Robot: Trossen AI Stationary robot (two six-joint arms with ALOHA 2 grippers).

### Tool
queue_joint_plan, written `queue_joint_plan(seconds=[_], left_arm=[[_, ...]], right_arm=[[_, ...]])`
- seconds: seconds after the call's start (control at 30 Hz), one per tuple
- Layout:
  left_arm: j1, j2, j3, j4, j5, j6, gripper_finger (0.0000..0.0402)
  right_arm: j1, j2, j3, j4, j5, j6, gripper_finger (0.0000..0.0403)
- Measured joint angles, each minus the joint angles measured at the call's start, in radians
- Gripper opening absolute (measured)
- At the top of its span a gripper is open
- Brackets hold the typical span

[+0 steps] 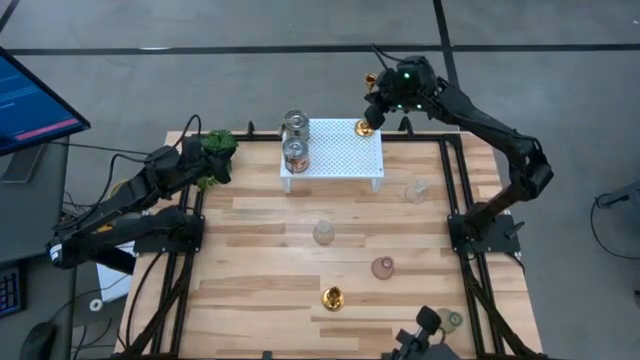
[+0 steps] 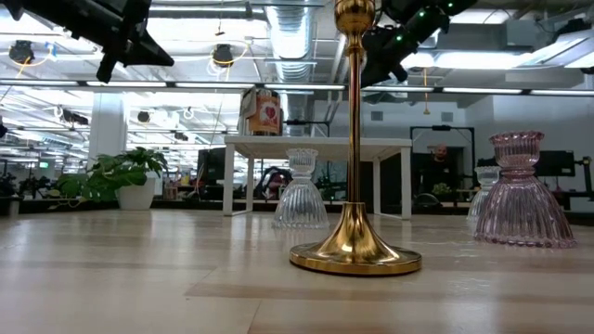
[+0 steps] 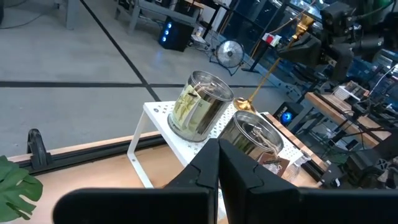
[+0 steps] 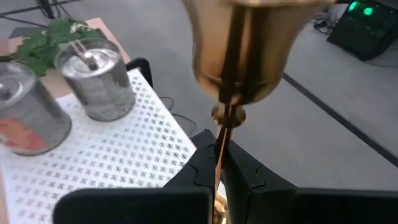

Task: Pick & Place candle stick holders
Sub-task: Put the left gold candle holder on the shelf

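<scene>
While my right hand (image 4: 219, 163) pinches a tall gold candle stick holder (image 4: 239, 56) by its stem over the white rack (image 1: 345, 150), two tin cans (image 1: 295, 140) beside, left hand (image 3: 217, 163) closed empty, second gold holder (image 2: 355, 250) nearest low camera, between glass vases (image 2: 518, 195).

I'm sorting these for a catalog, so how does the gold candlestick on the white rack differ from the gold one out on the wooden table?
The candlestick on the white rack is pinched at its thin stem by the right gripper, jaws shut on it; the candlestick on the table stands free, untouched. The rack one sits raised at the rack's corner, near two tin cans; the table one stands on bare wood near glass holders. Both are shiny gold with thin stems.
</scene>
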Motion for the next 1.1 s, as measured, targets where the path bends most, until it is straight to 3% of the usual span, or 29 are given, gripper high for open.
queue_joint_plan(seconds=[0.3,0.53,1.1], left_arm=[[0.0,0.0,0.0,0.007,0.0,0.0,0.0006],[0.0,0.0,0.0,0.011,0.0,0.0,0.0006],[0.0,0.0,0.0,0.021,0.001,-0.007,0.0006]], right_arm=[[-0.04,-0.046,-0.005,0.013,-0.046,0.01,0.0],[-0.04,-0.05,-0.085,0.07,-0.055,0.011,0.0],[-0.053,-0.053,-0.089,0.087,-0.055,0.011,0.0008]])
